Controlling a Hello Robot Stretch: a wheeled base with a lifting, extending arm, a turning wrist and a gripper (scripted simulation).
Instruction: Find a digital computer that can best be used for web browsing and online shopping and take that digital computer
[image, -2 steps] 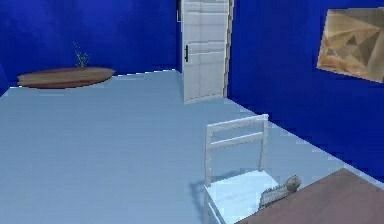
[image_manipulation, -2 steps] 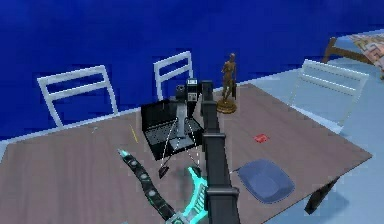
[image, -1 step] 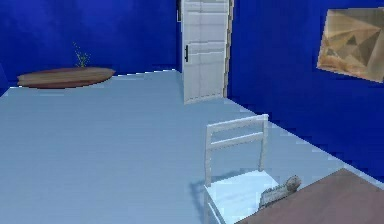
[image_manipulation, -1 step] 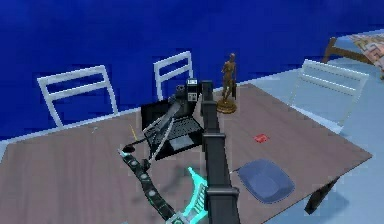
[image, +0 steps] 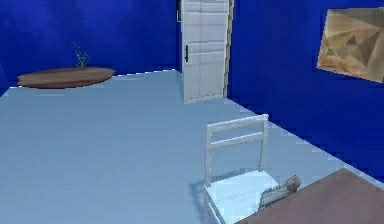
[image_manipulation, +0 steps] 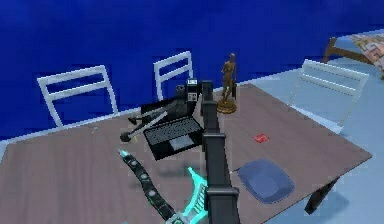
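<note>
In the arm side view, a brown rectangular wooden table (image_manipulation: 80, 165) fills most of the frame, set against deep blue walls. A black laptop computer (image_manipulation: 172, 132) with its lid raised lies on the tabletop, a little left of the middle and toward the far edge. The robot's dark square arm (image_manipulation: 215, 160) rises from the bottom edge and ends just beside the laptop's right side. From there the gripper (image_manipulation: 138, 124) reaches left, its thin grey fingers crossing the laptop's upper left corner. Whether it touches the computer cannot be told. The state of the jaws cannot be told either, and with the laptop lying on the table behind them, it is unclear whether the gripper holds anything.

A small bronze-coloured statue of a standing figure (image_manipulation: 230, 85) stands on the table just right of the arm's far end. A tiny red object (image_manipulation: 262, 135) lies farther right. A flat, rounded blue-grey pad (image_manipulation: 265, 181) lies near the table's near right edge. A long dark curved item with teal edging (image_manipulation: 148, 183) lies at the near left. White slat-backed chairs (image_manipulation: 75, 92) stand around the table's far and right sides.

In the forward view, a pale grey-blue floor (image: 110, 130) leads to a white panelled door (image: 207, 50). A framed tan painting (image: 352, 42) hangs on the blue wall at the right. A long brown surfboard lies at the far left.
</note>
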